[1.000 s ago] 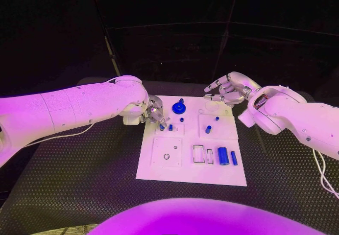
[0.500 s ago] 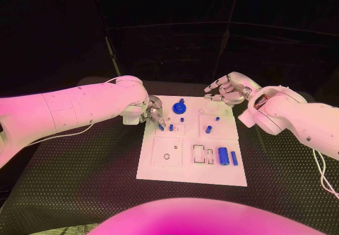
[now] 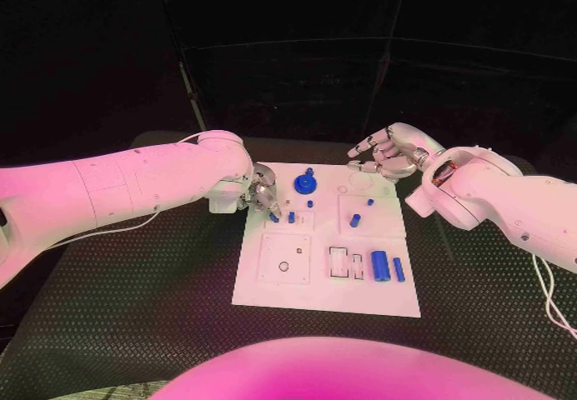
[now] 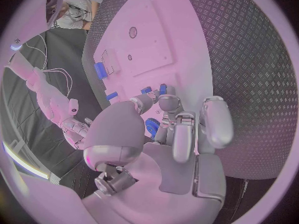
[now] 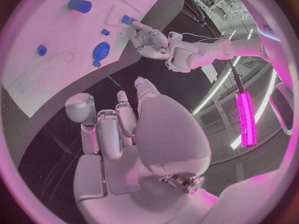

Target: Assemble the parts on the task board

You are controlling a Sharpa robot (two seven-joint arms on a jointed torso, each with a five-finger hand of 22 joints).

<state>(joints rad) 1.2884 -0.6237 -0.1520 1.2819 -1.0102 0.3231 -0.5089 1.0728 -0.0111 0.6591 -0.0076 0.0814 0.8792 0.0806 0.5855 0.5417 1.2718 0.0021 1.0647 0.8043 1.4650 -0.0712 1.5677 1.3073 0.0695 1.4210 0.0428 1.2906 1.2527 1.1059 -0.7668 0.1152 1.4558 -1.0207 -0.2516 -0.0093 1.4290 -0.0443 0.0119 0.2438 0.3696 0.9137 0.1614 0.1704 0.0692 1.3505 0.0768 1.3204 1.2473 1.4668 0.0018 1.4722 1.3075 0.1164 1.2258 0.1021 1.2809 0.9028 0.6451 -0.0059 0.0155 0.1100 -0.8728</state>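
Meanwhile nothing has moved: the left robot hand (image 3: 263, 192) stays at a small blue peg (image 3: 275, 216) on the board (image 3: 288, 296), grip unclear; the right robot hand (image 3: 385, 152) hovers, loosely curled and empty, so assembly waits.

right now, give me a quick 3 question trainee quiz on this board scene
1. True or false: the right hand holds a blue part.
2. Which hand has its fingers down at the task board? A) left B) right C) both
3. Fill in: the large blue cylinder lies near the board's ____ edge, as the head view shows it.

Key
1. False. It is raised past the board's far right corner, fingers curled, holding nothing.
2. A. The left hand works at the far left part of the board, by the small blue pegs; whether it grips one cannot be told.
3. Right.
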